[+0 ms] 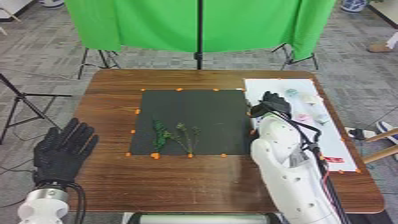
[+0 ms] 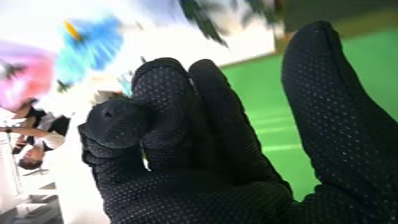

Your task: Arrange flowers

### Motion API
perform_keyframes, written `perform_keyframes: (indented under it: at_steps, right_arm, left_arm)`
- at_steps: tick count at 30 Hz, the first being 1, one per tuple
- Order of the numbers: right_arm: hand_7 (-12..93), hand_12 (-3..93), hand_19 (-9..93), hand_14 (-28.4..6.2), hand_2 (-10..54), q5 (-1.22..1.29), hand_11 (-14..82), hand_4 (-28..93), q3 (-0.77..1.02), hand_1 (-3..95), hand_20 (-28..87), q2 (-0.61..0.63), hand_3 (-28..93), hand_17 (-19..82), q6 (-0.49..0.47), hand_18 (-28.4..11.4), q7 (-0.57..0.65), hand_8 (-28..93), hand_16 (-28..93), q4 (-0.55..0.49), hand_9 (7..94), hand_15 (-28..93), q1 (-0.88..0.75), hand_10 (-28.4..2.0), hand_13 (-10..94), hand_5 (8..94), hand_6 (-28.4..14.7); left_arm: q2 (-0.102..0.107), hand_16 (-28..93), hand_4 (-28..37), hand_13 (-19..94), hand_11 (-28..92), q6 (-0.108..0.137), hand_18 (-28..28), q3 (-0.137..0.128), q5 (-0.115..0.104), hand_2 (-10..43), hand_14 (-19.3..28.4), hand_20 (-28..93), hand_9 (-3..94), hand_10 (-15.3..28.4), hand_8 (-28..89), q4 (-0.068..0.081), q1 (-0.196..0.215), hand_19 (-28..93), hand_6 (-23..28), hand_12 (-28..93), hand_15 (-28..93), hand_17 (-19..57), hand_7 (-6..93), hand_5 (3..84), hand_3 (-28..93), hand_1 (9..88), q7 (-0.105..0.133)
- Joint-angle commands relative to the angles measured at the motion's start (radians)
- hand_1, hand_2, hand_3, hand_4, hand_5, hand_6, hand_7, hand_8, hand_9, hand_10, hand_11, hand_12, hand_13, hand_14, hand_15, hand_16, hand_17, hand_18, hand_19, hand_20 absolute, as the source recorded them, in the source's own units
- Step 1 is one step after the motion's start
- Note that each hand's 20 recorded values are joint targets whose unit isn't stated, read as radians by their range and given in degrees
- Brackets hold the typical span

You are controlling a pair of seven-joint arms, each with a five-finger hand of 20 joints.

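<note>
1. Head view: L hand (image 1: 62,150) open, fingers a bit spread, over tbl's (image 1: 98,185) L side. R hand (image 1: 271,104) at white sheet's (image 1: 333,142) inner edge, nr blue flwr (image 1: 291,92) & pink flwr (image 1: 303,118), both on sheet. Green sprigs (image 1: 160,136) on dk mat (image 1: 200,107), nr edge.
2. R wrist view: R hand loosely curled, most fingers bent in, one straight; blue & pink flwrs beyond, blurred.

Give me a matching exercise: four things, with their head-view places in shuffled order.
1. Green cloth
2. Black-gloved left hand
3. Black-gloved right hand
4. Slender leafy green stems

A. Lying on the dark rectangular mat
B. Beyond the brown wooden table's far edge
C. By that table's left edge
D. At the white sheet's left edge

Pairs: 1-B; 2-C; 3-D; 4-A
</note>
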Motion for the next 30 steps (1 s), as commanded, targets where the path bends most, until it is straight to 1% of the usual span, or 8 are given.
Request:
perform_keyframes:
  at_steps: [1, 3, 5, 10, 13, 18, 24, 30]
  right_arm:
    - [6, 13.5, 93, -17.3, -9.5, -0.041, 9.8, -28, -0.020, 44.9, 45, -0.021, 66, 38, -0.051, -28.4, -0.024, -8, 24, 0.091, 55.9, 75, 0.028, -27.0, 64, 59.6, -18.0]
    - [7, 14.2, 93, -16.8, -9.5, -0.065, 11.2, -28, -0.032, 46.4, 45, -0.019, 65, 38, -0.057, -28.4, -0.048, -8, 24, 0.107, 57.5, 75, 0.028, -25.3, 64, 60.2, -15.5]
    - [11, 16.1, 93, -15.6, -9.5, -0.109, 15.9, -28, -0.053, 49.6, 46, -0.014, 67, 39, -0.068, -28.4, -0.079, -7, 24, 0.127, 62.8, 75, 0.028, -21.4, 66, 60.2, -12.1]
    - [25, 21.6, 93, -13.3, -9.5, -0.188, 23.5, -28, -0.090, 55.0, 48, -0.011, 69, 42, -0.086, -27.4, -0.127, -7, 26, 0.191, 71.7, 75, 0.024, -16.9, 70, 64.4, -7.3]
    - [31, 31.5, 93, -12.9, -9.5, -0.222, 21.1, -28, -0.093, 59.6, 48, -0.017, 62, 42, -0.098, -27.2, -0.151, 8, 27, 0.207, 74.3, 75, 0.007, -14.9, 71, 63.6, -6.4]
    - [43, 44.0, 93, -12.6, -9.5, -0.225, 17.5, -28, -0.087, 69.8, 49, -0.022, 48, 43, -0.087, -26.8, -0.149, 15, 29, 0.210, 79.1, 75, -0.017, -13.5, 72, 64.0, -3.9]
    - [45, 47.0, 93, -10.6, -9.5, -0.217, 17.1, -28, -0.082, 67.2, 49, -0.006, 64, 45, 0.025, -26.5, -0.148, 18, 30, 0.195, 85.2, 72, -0.029, -11.5, 77, 71.2, -1.6]
    - [44, 48.6, 93, -8.9, -9.5, -0.139, 17.5, -26, -0.068, 66.2, 49, 0.018, 68, 48, 0.119, -26.4, -0.111, 18, 32, 0.113, 86.9, 70, -0.028, -9.6, 79, 73.4, -1.3]
  left_arm:
    - [-0.011, -6, -27.9, 35, 23, 0.001, 13.8, 0.007, -0.002, 13.3, 15.5, 16, 44.4, 14.8, -9, 0.002, 0.014, 32, 8.9, 13, 44, -1.1, 11.9, 48.0, 74, 31.4, -0.015]
    - [-0.010, -6, -27.9, 35, 22, 0.007, 13.8, 0.010, -0.003, 13.3, 15.5, 16, 44.3, 14.9, -9, 0.000, 0.014, 32, 8.9, 13, 44, -1.1, 11.9, 48.1, 74, 31.4, -0.014]
    - [-0.009, -6, -28.0, 35, 23, 0.032, 13.8, 0.016, -0.013, 13.3, 15.4, 16, 44.4, 14.9, -9, -0.008, 0.014, 32, 8.9, 13, 44, -1.2, 12.0, 48.2, 74, 31.5, 0.000]
    - [-0.013, -6, -28.0, 36, 23, 0.030, 13.9, 0.016, -0.012, 13.4, 15.6, 16, 45.1, 14.7, -9, -0.002, 0.004, 32, 9.2, 13, 44, -1.2, 12.4, 48.8, 74, 31.6, -0.002]
    - [-0.012, -6, -28.0, 36, 24, 0.026, 13.9, 0.013, -0.011, 13.4, 15.7, 16, 45.1, 14.8, -9, -0.002, 0.003, 32, 9.2, 13, 45, -1.2, 12.6, 49.0, 74, 31.5, -0.004]
    - [-0.012, -6, -28.1, 36, 24, 0.024, 13.9, 0.012, -0.013, 13.4, 15.6, 16, 45.1, 14.8, -9, 0.000, 0.003, 32, 9.2, 13, 45, -1.2, 12.6, 49.0, 74, 31.5, -0.005]
    - [-0.016, -6, -28.2, 36, 24, 0.027, 13.8, 0.008, -0.015, 13.4, 15.7, 16, 45.1, 14.8, -9, -0.004, 0.015, 32, 9.2, 13, 45, -1.2, 12.5, 49.0, 74, 31.5, -0.006]
    - [-0.017, -6, -28.2, 36, 24, 0.023, 13.8, 0.001, -0.010, 13.3, 15.7, 16, 45.1, 14.8, -9, -0.007, 0.022, 32, 9.2, 13, 45, -1.2, 12.4, 48.9, 74, 31.5, -0.008]
